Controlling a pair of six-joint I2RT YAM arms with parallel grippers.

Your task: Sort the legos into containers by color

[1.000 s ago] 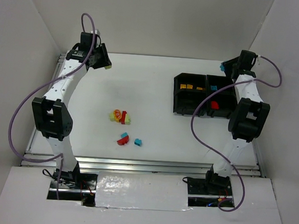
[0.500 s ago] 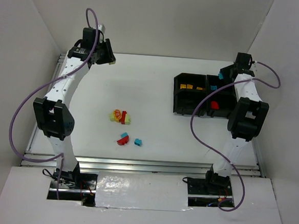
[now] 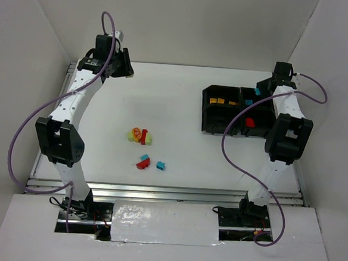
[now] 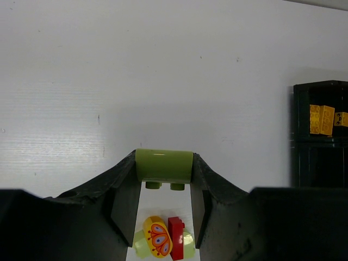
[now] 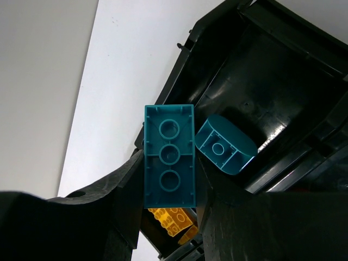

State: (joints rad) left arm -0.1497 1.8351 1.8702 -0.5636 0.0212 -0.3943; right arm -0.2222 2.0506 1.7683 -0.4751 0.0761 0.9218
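Left fingers (image 4: 125,198) pinch green brick (image 4: 163,166) (right: teal brick (image 5: 169,156)).

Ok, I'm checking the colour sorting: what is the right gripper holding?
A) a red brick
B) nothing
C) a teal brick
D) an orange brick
C: the right wrist view shows a teal brick clamped in the right gripper, over the black tray.

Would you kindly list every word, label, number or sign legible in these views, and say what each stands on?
None: no legible text in any view.
Rounded orange-yellow plastic brick: a printed butterfly picture, no letters.
Orange-yellow brick in the black plastic tray: dark specks, too small to read.
Yellow-green brick in the left hand and teal brick in the right hand: blank.
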